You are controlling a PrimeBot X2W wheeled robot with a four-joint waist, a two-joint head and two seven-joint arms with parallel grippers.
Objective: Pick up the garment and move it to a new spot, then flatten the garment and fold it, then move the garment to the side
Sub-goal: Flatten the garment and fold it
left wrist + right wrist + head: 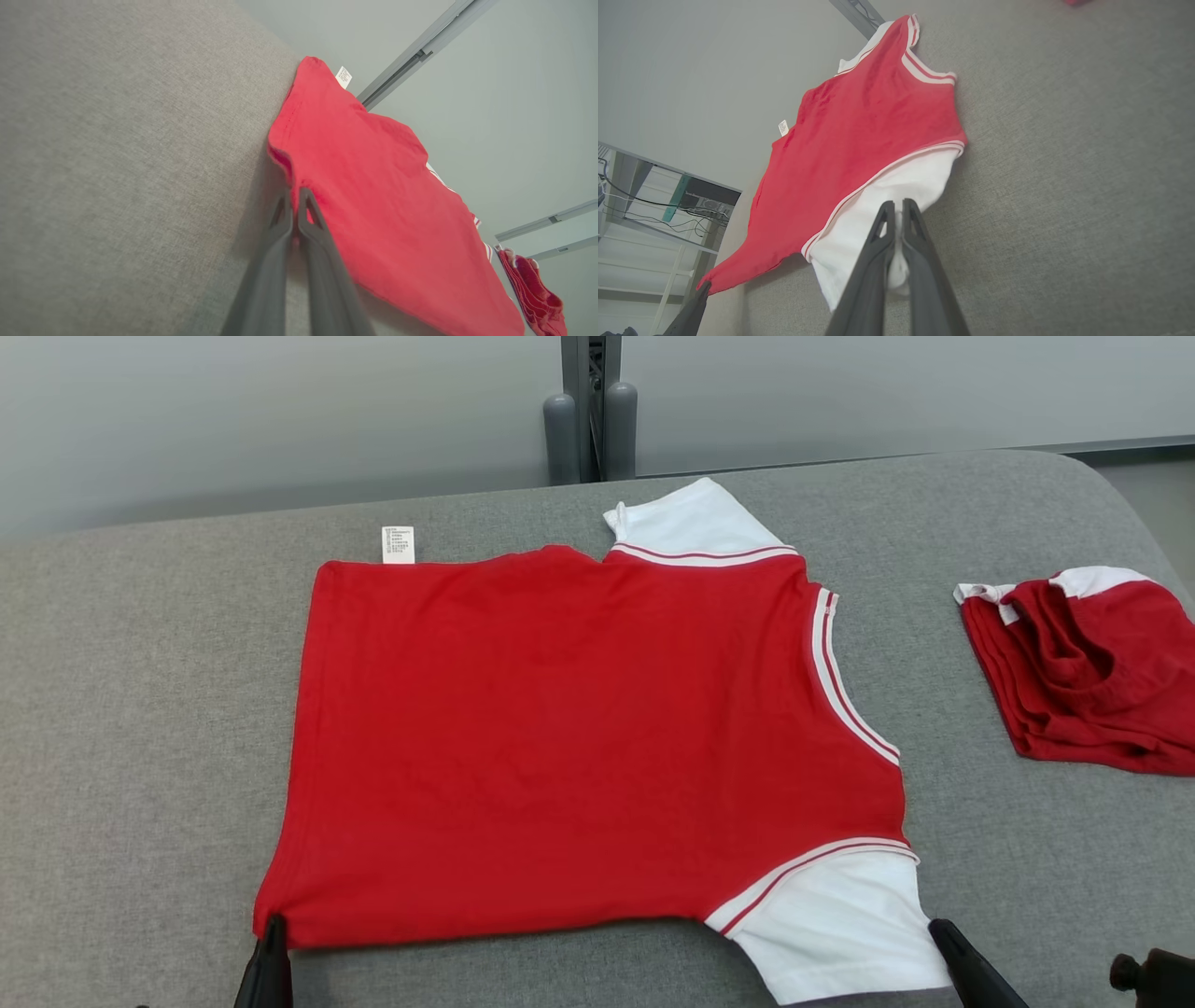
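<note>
Two closed grippers pinch the shirt [597, 737]. The left gripper [295, 192] has its hem corner [282, 154], the right gripper [899, 204] a white sleeve [901, 184].

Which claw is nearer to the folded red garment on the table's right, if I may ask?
Right. The right claw grips the spread shirt by its white sleeve, the end nearest the folded garment; the left claw grips the hem corner at its other end.
</note>
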